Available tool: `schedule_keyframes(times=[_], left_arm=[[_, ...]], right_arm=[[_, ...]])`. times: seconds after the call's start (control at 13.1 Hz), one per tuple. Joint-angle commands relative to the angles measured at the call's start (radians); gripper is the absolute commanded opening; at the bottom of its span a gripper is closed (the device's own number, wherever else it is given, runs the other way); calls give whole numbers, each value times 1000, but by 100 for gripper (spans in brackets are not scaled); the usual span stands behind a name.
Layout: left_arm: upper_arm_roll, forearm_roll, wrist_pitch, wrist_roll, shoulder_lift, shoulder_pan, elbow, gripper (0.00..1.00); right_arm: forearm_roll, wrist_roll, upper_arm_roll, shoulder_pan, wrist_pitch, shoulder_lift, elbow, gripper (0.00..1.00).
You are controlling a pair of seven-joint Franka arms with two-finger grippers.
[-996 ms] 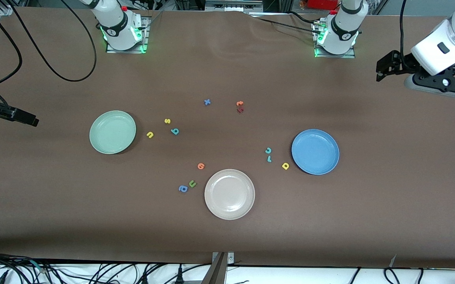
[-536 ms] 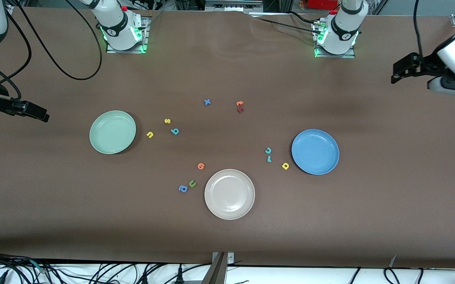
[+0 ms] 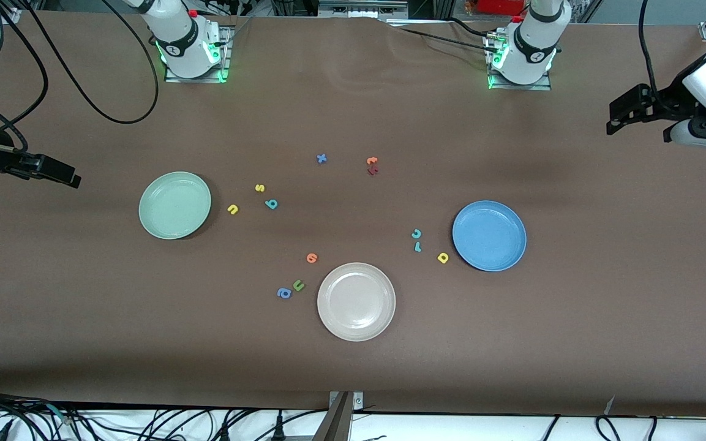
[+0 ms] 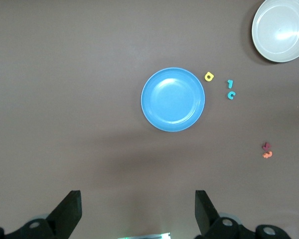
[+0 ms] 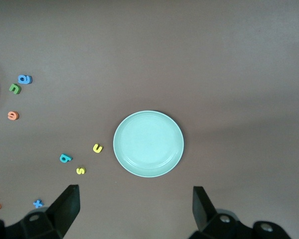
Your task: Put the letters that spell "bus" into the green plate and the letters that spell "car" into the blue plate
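Teal "b" (image 3: 272, 204), yellow "u" (image 3: 233, 209) and "s" (image 3: 259, 188) lie beside the empty green plate (image 3: 158, 221); "c" (image 3: 416, 233), "r" (image 3: 417, 247), "a" (image 3: 443, 258) beside the blue plate (image 3: 477, 259). No letter or plate has moved. The left tool (image 3: 625, 111) has pulled back toward its worktop end and the right tool (image 3: 52, 173) has crept inward, both spread and empty, so sorting hasn't begun.

No printed text, label or brand is legible anywhere. The only readable characters are the foam letters themselves on the tabletop (image 3: 573, 343), such as the yellow "s" (image 3: 259, 188) and blue "x" (image 3: 321, 158).

Bare table (image 3: 604, 318) surrounds the green plate (image 3: 174, 204) and blue plate (image 3: 488, 235); the beige plate (image 3: 356, 301) and stray letters (image 3: 291, 289) crowd the middle.
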Motion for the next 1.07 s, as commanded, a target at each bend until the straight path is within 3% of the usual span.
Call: schedule_keyframes(times=[0.0,0.15,1.0], left_arm=[[-5,-13,47,-18,21,-4,-12,100],[-10,-13,52,-18,34,-4,-28,100],[-62,19,39,-85,28,-4,-61,100]], right_arm=[[20,-24,0,-3,-15,-3,-4,100],[20,-32,3,5,-63,-3,-4,100],[17,-30,6,20,-20,4,-24,100]])
